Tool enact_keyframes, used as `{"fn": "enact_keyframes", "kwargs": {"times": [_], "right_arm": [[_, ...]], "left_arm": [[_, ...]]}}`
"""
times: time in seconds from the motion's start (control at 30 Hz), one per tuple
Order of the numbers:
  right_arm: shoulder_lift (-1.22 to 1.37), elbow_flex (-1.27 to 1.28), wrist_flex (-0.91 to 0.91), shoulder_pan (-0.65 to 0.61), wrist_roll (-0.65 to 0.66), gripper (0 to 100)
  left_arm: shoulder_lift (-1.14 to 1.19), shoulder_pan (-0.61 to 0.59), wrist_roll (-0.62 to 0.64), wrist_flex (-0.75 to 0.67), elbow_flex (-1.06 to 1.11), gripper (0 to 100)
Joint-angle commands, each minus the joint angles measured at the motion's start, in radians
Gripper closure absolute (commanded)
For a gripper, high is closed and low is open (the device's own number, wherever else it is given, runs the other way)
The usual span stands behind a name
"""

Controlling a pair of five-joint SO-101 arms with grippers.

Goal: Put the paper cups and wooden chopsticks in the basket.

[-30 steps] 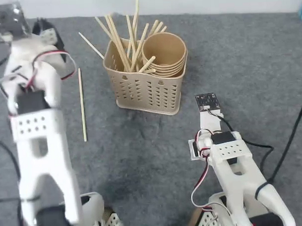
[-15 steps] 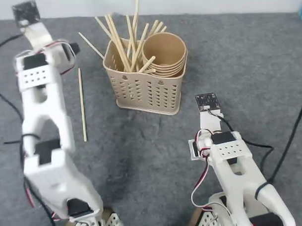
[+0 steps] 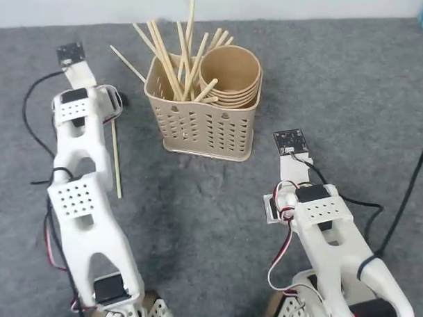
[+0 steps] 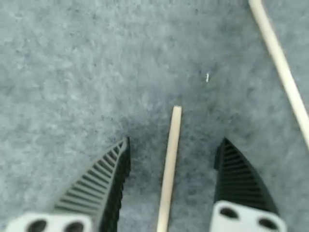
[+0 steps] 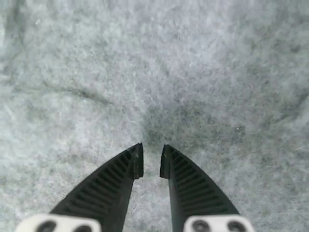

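Observation:
The beige slotted basket (image 3: 205,127) holds a stack of paper cups (image 3: 231,76) and several wooden chopsticks (image 3: 167,56) standing on end. One loose chopstick (image 3: 115,155) lies on the grey carpet left of the basket. My left gripper (image 4: 174,141) is open and low over its far end (image 4: 170,159), one finger on each side, not touching it. A second loose chopstick (image 3: 127,63) lies slanted near the basket's far left corner and crosses the left wrist view as chopstick (image 4: 280,67). My right gripper (image 5: 150,162) is partly open, holding nothing, over bare carpet in front of the basket.
Grey carpet (image 3: 348,91) covers the table, with open room right of the basket and between the arms. The left arm (image 3: 77,198) stretches along the left side, its cable (image 3: 33,130) looping beside it. A black cable (image 3: 407,193) runs at the right.
The left arm has swung down from a raised pose and settled with its gripper at the far end of the loose chopstick. The right arm has not moved.

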Motion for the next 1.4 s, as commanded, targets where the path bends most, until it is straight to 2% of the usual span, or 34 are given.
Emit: {"fn": "enact_keyframes", "kwargs": {"times": [0.0, 0.07, 0.17, 0.23, 0.37, 0.6, 0.63, 1.2, 1.37], "right_arm": [[-0.019, -0.003, -0.016, 0.012, 0.011, 93.0], [-0.019, -0.003, -0.016, 0.012, 0.011, 93.0], [-0.019, -0.003, -0.016, 0.012, 0.011, 93.0], [-0.019, -0.003, -0.016, 0.012, 0.011, 93.0], [-0.019, -0.003, -0.016, 0.012, 0.009, 93.0], [-0.019, -0.003, -0.016, 0.012, 0.011, 93.0], [-0.019, -0.003, -0.016, 0.012, 0.011, 93.0], [-0.019, -0.003, -0.015, 0.012, 0.012, 93.0], [-0.019, -0.003, -0.015, 0.012, 0.012, 93.0]], "left_arm": [[0.069, -0.002, 0.009, 0.081, -0.154, 76], [0.112, 0.002, 0.009, 0.101, -0.211, 83], [0.161, 0.015, 0.002, 0.13, -0.297, 100], [0.172, 0.021, -0.028, 0.204, -0.357, 97], [0.157, 0.023, -0.04, 0.405, -0.545, 99], [0.158, 0.025, -0.035, 0.786, -1.05, 99], [0.153, 0.02, -0.034, 0.776, -1.11, 99], [-0.381, -0.011, -0.035, 0.781, -1.087, 99], [-0.583, -0.006, -0.037, 0.781, -0.963, 99]]}}
